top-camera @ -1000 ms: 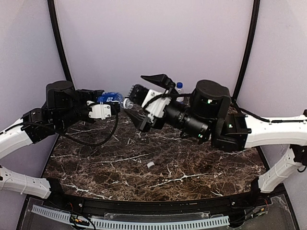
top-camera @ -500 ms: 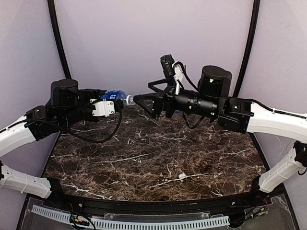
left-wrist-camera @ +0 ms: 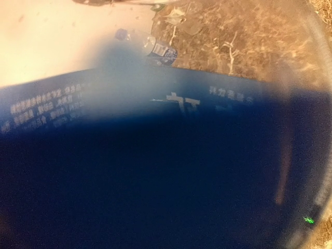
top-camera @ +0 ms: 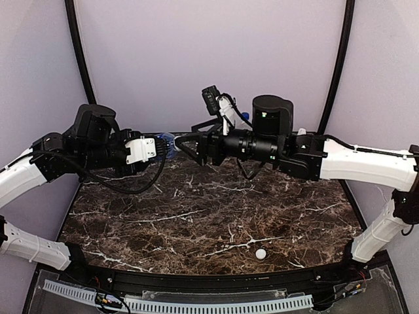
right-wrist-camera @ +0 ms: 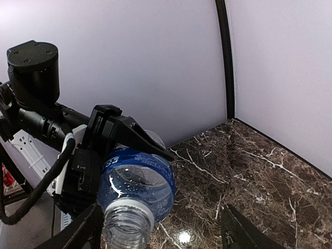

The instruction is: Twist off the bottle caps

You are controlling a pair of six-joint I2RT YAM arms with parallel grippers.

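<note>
My left gripper (top-camera: 157,146) is shut on a clear bottle with a blue label (top-camera: 167,140), held sideways above the back of the table. Its neck (right-wrist-camera: 126,224) is open, with no cap on it, and points at my right gripper. The label (left-wrist-camera: 155,171) fills the left wrist view. My right gripper (top-camera: 186,144) is open and empty, its jaws spread either side of the bottle's mouth without touching it. A white cap (top-camera: 260,254) lies loose on the table near the front right. A second blue-label bottle (left-wrist-camera: 154,47) stands far off by the back wall.
A blue-capped bottle (top-camera: 243,117) stands behind my right arm at the back wall. The dark marble table (top-camera: 196,216) is closed in by pale walls with black corner posts (right-wrist-camera: 224,57).
The white cap has rolled from the table's middle toward the front right. My right arm has twisted its gripper round, facing the bottle's mouth. My left gripper has kept hold of the bottle.
</note>
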